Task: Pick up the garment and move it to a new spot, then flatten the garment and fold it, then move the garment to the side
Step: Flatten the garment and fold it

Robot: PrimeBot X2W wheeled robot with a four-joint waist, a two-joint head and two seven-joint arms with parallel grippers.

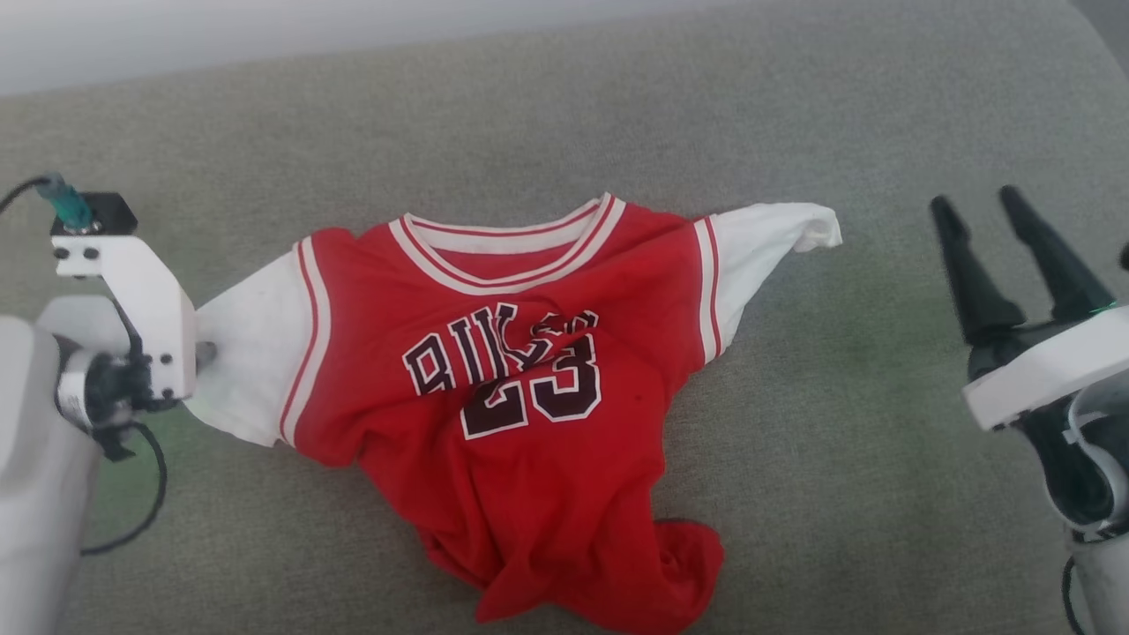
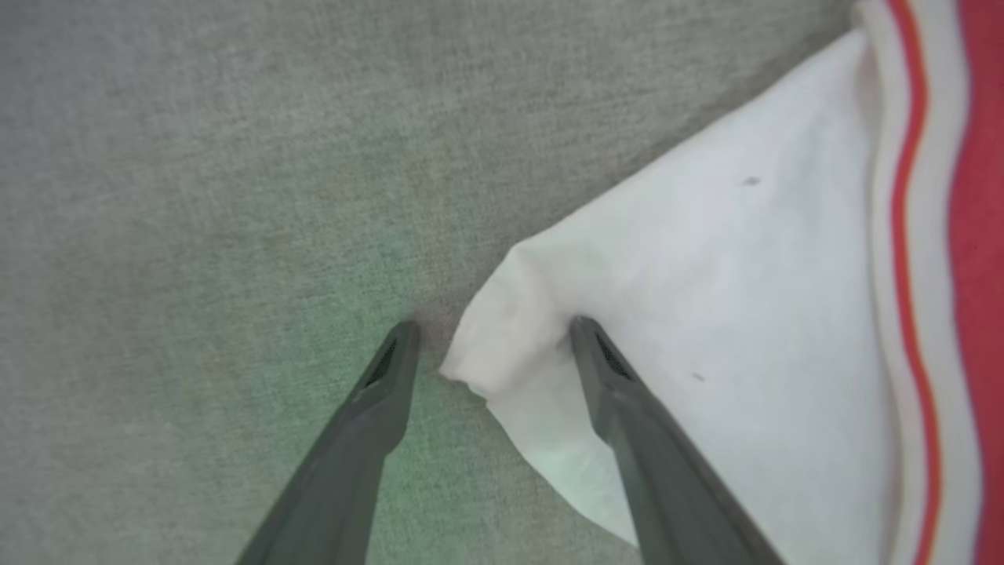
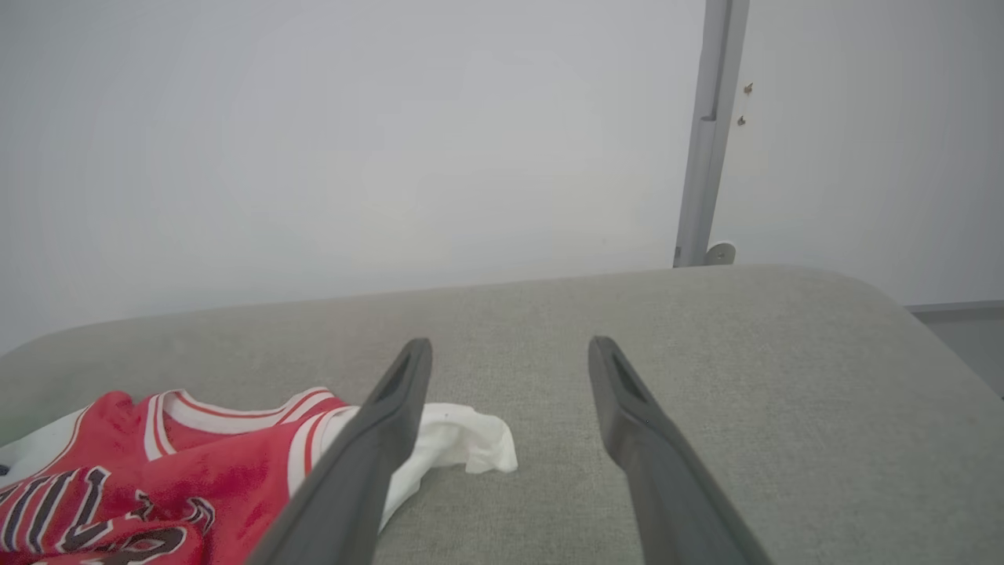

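Observation:
The garment, a red jersey with white sleeves and dark "23" lettering, lies front up and wrinkled on the grey cushion, its hem bunched at the near side. My left gripper is open and points down at the tip of one white sleeve. The folded sleeve tip lies between its fingers, and one finger rests on the cloth. In the head view my left wrist bracket covers that sleeve's end. My right gripper hovers open and empty, to the right of the other sleeve.
The grey fabric surface spreads wide around the jersey, with a rounded far edge. Behind it stand a pale wall and a grey vertical post. A black cable hangs by my left arm.

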